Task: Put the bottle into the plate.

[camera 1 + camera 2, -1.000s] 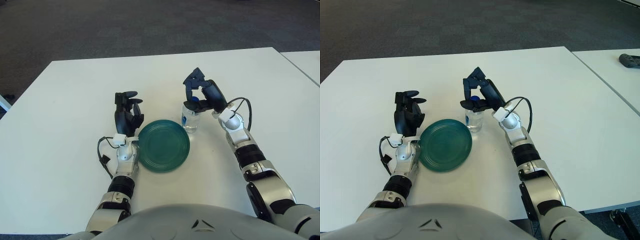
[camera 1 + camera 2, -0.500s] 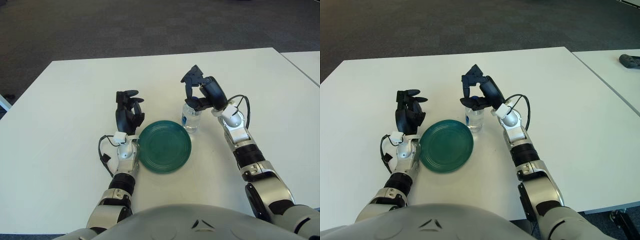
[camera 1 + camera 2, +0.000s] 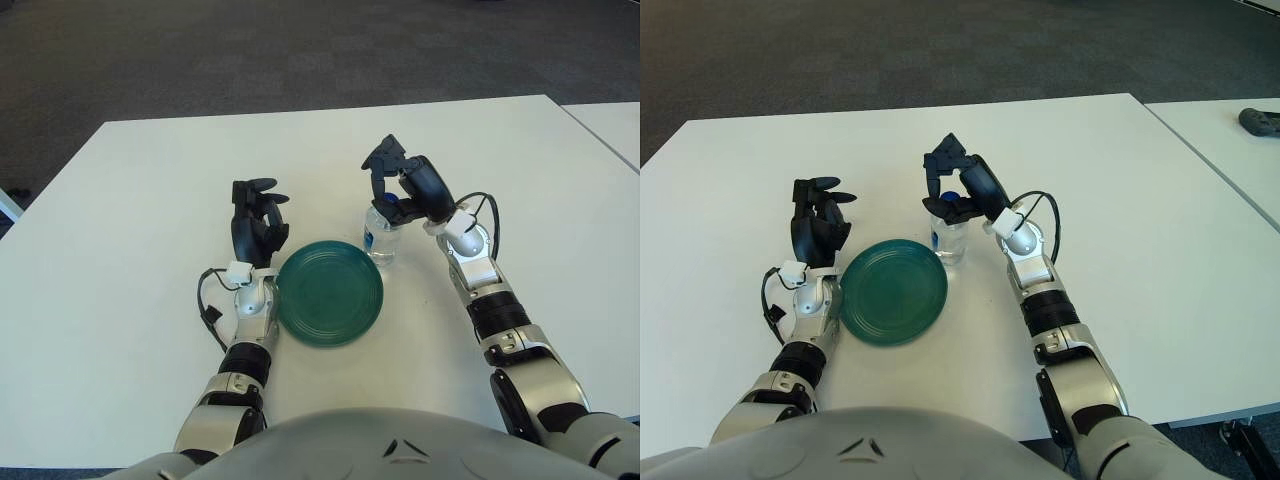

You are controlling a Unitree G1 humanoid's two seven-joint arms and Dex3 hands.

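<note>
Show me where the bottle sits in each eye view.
Left eye view: bottle right of centre, under the right hand.
Right eye view: bottle just left of centre, under the same hand.
Shared landmark: the green plate, with the bottle at its upper-right edge.

- White surface [image 3: 120, 250]: rectangular, matte, evenly lit; far edge and both far corners in view.
- Floor [image 3: 300, 50]: dark grey carpet w/ faint tile pattern, beyond far edge and to the left.
- Second white table [image 3: 1230, 140]: to the right, separated by a narrow gap.
- Dark object [image 3: 1260, 120] on second table, right eye view only; type unclear.
</note>
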